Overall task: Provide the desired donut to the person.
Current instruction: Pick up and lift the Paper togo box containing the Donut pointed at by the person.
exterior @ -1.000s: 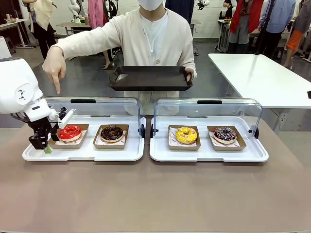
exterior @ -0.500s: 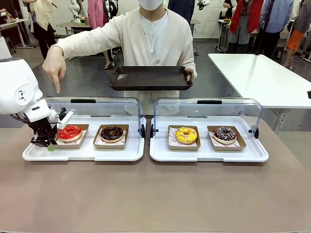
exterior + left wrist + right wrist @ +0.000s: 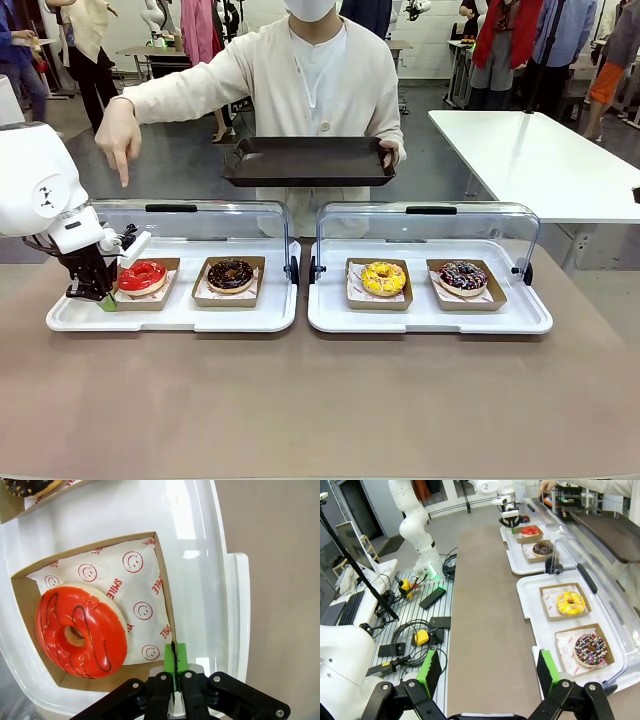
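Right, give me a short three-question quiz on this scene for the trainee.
1. True or false: the robot's left hand is shut on the edge of the red donut's cardboard tray.
2. How many donuts lie on the right white tray?
3. The person holds: A) a dark tray, B) a cup, C) a donut.
Key: 1 true; 2 two; 3 A.

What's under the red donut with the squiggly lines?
Under the red-glazed ring donut lies white paper printed with red smiley faces, inside a brown cardboard tray. The donut covers part of the paper, so its print there is hidden.
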Motion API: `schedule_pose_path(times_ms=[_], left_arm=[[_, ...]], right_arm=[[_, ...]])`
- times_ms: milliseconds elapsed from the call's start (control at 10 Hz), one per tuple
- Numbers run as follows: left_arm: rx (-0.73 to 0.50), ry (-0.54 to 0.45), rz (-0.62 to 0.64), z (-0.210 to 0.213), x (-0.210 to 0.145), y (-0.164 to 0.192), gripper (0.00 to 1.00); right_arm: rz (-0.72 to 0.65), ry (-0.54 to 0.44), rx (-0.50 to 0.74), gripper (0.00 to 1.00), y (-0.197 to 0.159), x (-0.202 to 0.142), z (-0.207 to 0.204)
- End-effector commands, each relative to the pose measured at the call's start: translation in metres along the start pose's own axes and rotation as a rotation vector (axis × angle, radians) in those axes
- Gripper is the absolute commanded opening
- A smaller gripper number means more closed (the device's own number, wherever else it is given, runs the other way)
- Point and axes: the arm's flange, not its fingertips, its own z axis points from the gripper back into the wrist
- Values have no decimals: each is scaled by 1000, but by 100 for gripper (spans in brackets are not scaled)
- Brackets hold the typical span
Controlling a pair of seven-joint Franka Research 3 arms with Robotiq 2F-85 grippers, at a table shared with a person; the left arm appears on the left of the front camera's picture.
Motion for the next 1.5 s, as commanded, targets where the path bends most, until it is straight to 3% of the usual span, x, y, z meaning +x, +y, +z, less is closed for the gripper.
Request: schedule_pose_path(times_ms=[0, 300, 500, 800, 1000, 1400], left_arm=[[-17, -23, -23, -2, -4, -1, 0], [-78, 23, -56, 35, 4, -20, 0], [-91, 90, -52, 89, 19, -50, 0], [-104, 101, -34, 163, 41, -94, 0], [-40, 132, -29, 210, 60, -118, 0], [99, 159, 3, 274, 79, -119, 0]], right_arm=[[4, -5, 2, 100, 0, 0, -1], [4, -5, 2, 100, 0, 0, -1], [4, -5, 2, 100, 0, 0, -1], [4, -5, 2, 100, 0, 0, -1], [4, -5, 2, 100, 0, 0, -1], [4, -5, 2, 100, 0, 0, -1]])
